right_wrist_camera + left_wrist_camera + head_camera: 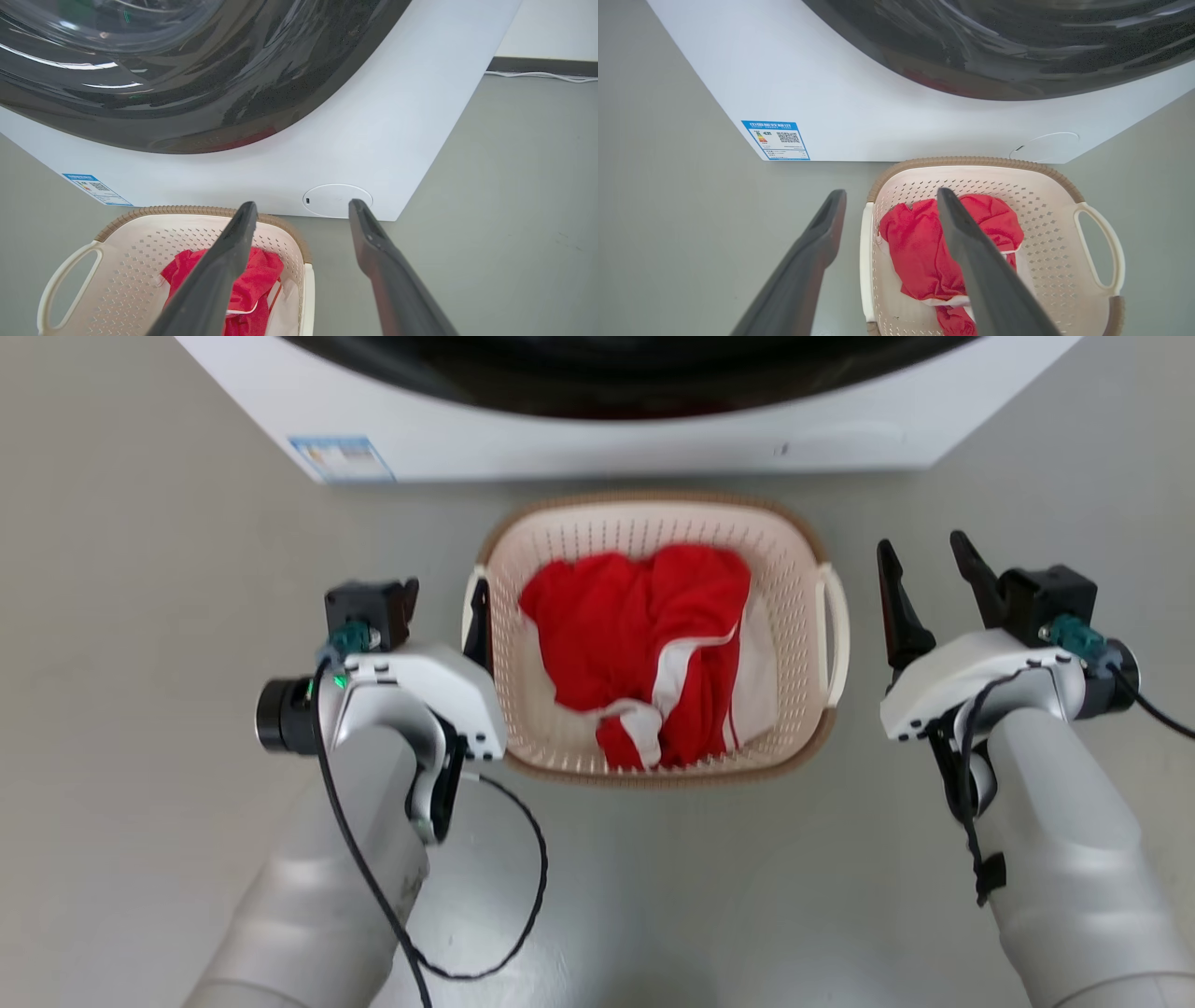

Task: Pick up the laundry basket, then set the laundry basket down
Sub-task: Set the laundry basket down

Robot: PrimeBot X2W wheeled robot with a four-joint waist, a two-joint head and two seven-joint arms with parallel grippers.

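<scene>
A cream laundry basket holding red clothing sits on the grey floor, with a white washing machine just behind it. The basket's long axis runs side to side, a loop handle at each end. The left claw, spread and empty, is nearer: one finger hangs outside the basket's left handle, the other over the inside. The right claw, also spread and empty, hangs just off the basket's right handle, apart from it. Both forearms reach forward beside the basket.
</scene>
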